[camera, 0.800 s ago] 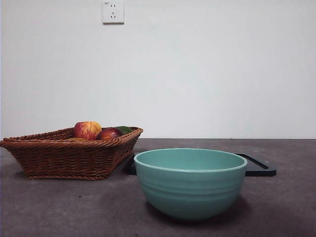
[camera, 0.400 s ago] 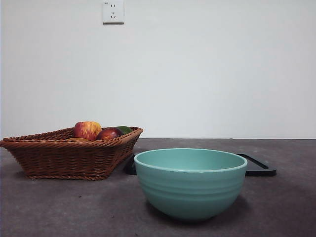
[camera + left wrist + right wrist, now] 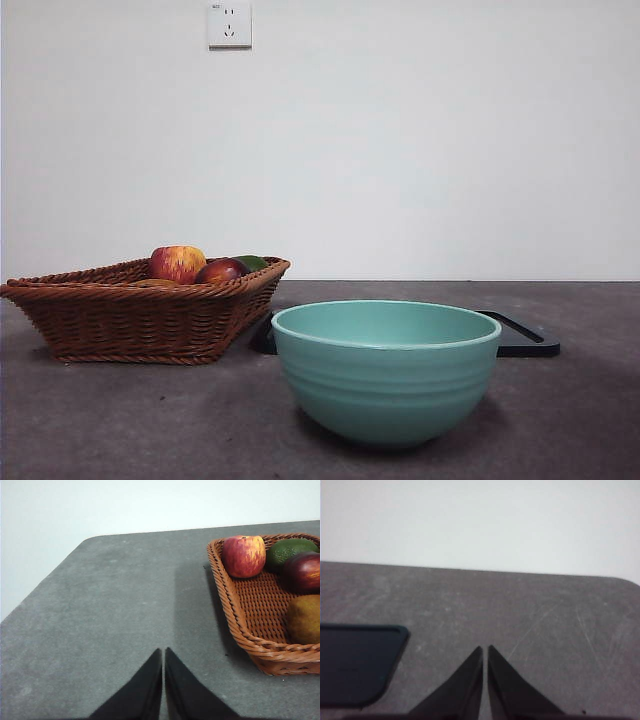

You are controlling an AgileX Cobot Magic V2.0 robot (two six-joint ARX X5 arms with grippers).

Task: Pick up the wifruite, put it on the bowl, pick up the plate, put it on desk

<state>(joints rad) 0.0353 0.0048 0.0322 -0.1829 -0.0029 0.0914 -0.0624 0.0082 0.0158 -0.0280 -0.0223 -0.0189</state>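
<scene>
Nothing is begun yet. Both the left hand (image 3: 163, 652) and right hand (image 3: 485, 650) hover closed and empty above the desk (image 3: 120, 420). The brown fruit (image 3: 304, 619) lies in the basket (image 3: 235, 625), well apart from the bowl (image 3: 386, 370). Next, the left hand must open and reach for that fruit.

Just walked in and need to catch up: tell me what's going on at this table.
Nothing is being handled. The left gripper and right gripper both hover over the bare desk, jaws shut and empty. The brown wifruite lies in the wicker basket with a red-yellow apple, a dark red fruit and a green fruit. The teal bowl stands empty in front, by a black tray.
</scene>
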